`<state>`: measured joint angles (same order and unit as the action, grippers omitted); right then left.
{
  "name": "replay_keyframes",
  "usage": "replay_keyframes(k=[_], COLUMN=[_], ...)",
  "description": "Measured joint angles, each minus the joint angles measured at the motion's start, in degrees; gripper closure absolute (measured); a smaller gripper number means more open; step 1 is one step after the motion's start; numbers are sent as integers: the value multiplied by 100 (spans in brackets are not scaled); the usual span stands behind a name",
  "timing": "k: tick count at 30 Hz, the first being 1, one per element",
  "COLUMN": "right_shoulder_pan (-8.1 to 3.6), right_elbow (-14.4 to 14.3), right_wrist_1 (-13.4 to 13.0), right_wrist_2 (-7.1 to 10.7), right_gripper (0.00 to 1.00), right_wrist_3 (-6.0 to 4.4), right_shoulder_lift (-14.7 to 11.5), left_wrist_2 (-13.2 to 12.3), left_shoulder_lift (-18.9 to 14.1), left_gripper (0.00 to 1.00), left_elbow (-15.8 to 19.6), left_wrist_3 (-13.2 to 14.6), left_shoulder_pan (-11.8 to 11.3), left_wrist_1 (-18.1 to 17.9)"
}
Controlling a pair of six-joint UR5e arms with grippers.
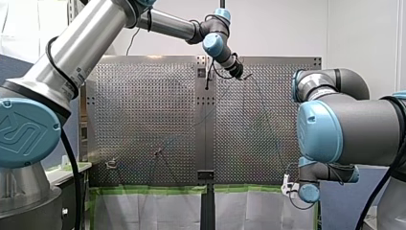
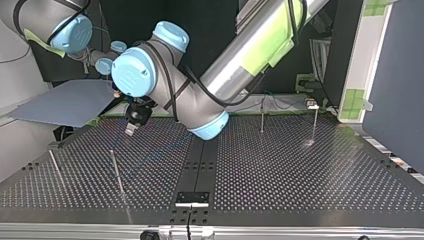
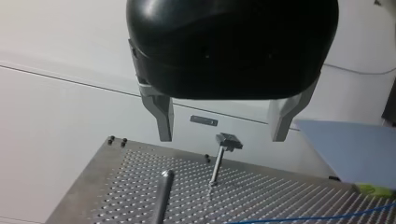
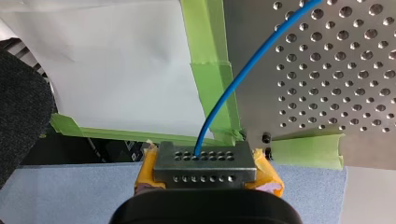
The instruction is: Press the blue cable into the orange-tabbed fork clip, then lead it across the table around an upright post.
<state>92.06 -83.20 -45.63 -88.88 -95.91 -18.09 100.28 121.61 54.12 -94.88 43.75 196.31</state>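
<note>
Perforated steel counter (image 4: 327, 70); thin blue cable (image 4: 233, 84) likely light, floppy; my right gripper (image 4: 204, 163) pinches its end, left gripper (image 3: 223, 133) wide open, empty.

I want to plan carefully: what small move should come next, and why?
Probably lower my left gripper toward the blue cable lying on the table: that gripper hangs open and empty above it, while my right gripper is shut on the cable.

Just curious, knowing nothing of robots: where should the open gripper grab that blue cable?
Probably the stretch of blue cable over the perforated table, from above, my left gripper astride it: it is thin and runs roughly level. My right gripper holds it elsewhere.
</note>
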Motion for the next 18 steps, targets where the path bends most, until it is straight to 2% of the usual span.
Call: replay_keyframes(k=[4, 8, 12, 18], right_shoulder_pan=[2, 12, 16, 22], right_elbow=[4, 14, 20, 27], right_wrist_1=[0, 15, 26, 42], right_wrist_2=[4, 3, 4, 4], right_gripper=[100, 100, 100, 100], right_wrist_3=[6, 6, 9, 17], right_shoulder_lift=[0, 1, 1, 2], left_wrist_2=[-71, -227, -392, -443], left_shoulder_lift=[4, 5, 4, 5], left_gripper=[0, 0, 0, 0], left_elbow=[0, 0, 0, 0], left_wrist_3=[7, -106, -301, -613], left_shoulder_pan=[-31, -63, -75, -82], left_wrist_1=[-149, -301, -492, -726])
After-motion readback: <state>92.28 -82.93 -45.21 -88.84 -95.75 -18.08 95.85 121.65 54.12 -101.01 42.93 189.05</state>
